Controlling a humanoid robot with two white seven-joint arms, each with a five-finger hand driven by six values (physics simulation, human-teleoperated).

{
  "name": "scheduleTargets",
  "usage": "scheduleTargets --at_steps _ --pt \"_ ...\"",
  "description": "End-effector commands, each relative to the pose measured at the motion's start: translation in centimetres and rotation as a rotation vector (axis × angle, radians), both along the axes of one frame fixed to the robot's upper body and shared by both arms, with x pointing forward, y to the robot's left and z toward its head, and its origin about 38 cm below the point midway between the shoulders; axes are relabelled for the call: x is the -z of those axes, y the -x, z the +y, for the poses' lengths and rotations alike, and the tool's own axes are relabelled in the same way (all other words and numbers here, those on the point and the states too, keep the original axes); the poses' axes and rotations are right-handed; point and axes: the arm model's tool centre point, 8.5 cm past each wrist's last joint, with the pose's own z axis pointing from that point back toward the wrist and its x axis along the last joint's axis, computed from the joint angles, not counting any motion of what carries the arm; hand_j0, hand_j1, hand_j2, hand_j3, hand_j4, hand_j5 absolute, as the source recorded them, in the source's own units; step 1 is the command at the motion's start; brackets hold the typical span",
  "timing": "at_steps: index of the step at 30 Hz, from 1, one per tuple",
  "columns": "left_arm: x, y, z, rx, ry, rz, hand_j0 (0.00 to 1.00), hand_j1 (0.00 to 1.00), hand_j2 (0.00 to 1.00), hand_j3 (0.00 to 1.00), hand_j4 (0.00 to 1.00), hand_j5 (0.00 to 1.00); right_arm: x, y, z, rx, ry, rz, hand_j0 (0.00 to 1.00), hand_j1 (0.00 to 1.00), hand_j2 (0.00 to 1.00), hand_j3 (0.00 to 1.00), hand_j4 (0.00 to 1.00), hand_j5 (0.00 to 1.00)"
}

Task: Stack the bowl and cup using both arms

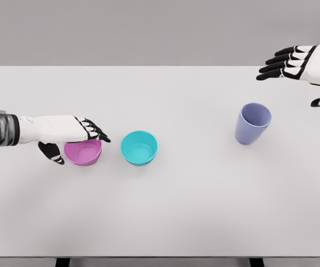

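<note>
At lower left, the left hand (73,136) hovers over the pink bowl's rim, not gripping it, beside the teal bowl (139,147). Upper right, right hand (301,65) hovers, fingers spread, above the lavender cup (253,123).

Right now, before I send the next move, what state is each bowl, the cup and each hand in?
pink bowl: upright on the table, left hand over its far rim.
teal bowl: upright, empty, free beside the pink bowl.
purple cup: upright, empty, untouched.
left hand: over the pink bowl; not gripping it.
right hand: open, fingers extended, beyond the cup.
</note>
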Motion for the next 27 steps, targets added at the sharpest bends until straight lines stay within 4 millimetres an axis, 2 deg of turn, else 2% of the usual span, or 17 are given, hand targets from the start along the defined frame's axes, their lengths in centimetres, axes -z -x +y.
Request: scheduleTargets --at_steps 1,27 --pt "0.0 -0.1 -0.1 -0.001 0.003 0.001 1.0 1.0 1.0 1.0 1.0 1.0 0.0 0.0 0.0 0.003 -0.001 0.001 1.0 1.0 1.0 1.0 1.0 1.0" --pt "1.9 -0.9 -0.3 -0.015 -0.008 0.029 1.0 1.0 1.0 1.0 1.0 1.0 -0.1 0.0 -0.2 0.007 0.008 -0.002 1.0 1.0 1.0 1.0 1.0 1.0"
